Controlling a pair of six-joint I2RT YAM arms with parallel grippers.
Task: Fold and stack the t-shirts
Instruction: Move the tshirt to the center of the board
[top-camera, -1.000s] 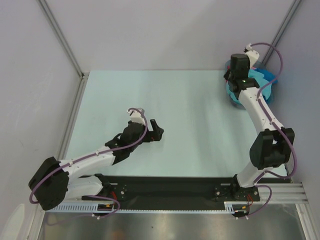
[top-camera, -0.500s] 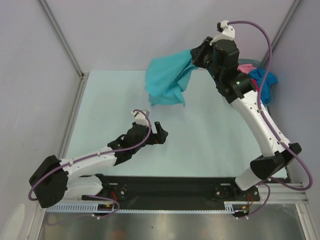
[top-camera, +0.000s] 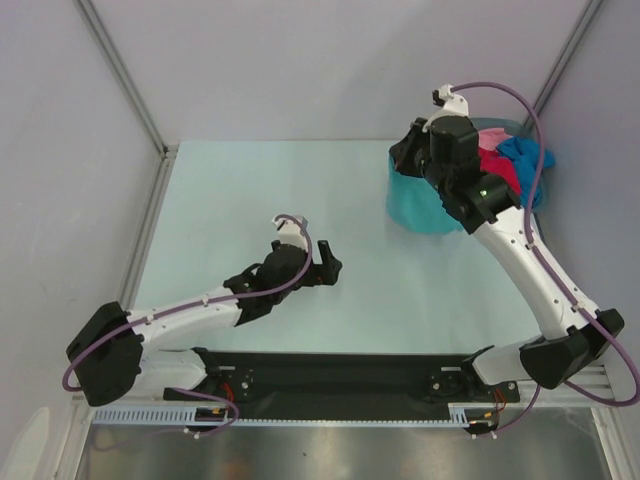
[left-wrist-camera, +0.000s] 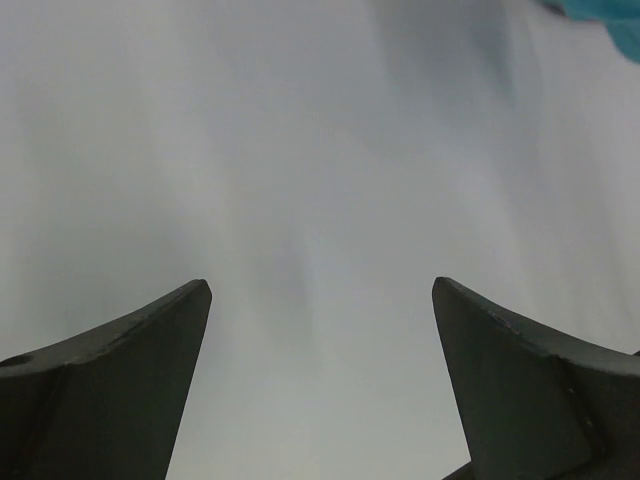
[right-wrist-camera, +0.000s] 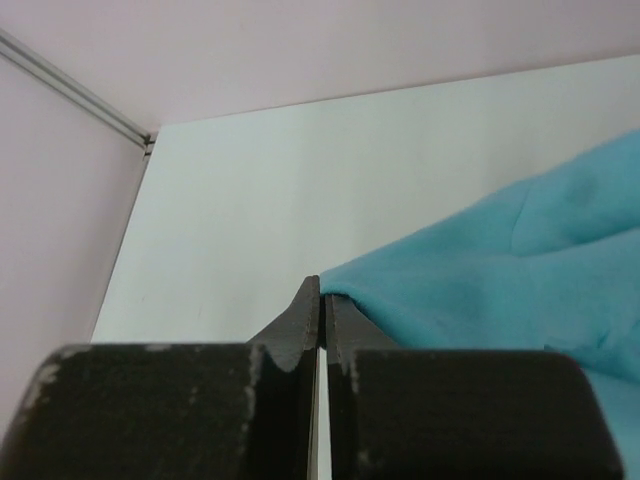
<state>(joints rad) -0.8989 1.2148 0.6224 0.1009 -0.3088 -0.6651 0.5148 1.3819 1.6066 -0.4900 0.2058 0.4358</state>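
So right pincer (right-wrist-camera: 320, 292), clamped on the teal t-shirt (top-camera: 418, 205), pulled it from the basket (top-camera: 497, 124) and brought it just left of the basket; left pincer (top-camera: 325, 265) stayed apart, empty; first tee was out, not yet spread

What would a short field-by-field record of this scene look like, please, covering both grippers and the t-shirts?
left gripper: open, empty, over bare table
right gripper: shut on teal t-shirt
teal t-shirt: hanging bunched from the right gripper, beside the basket
basket: far right corner, holds red t-shirt, pink t-shirt, blue t-shirt
folded so far: none visible
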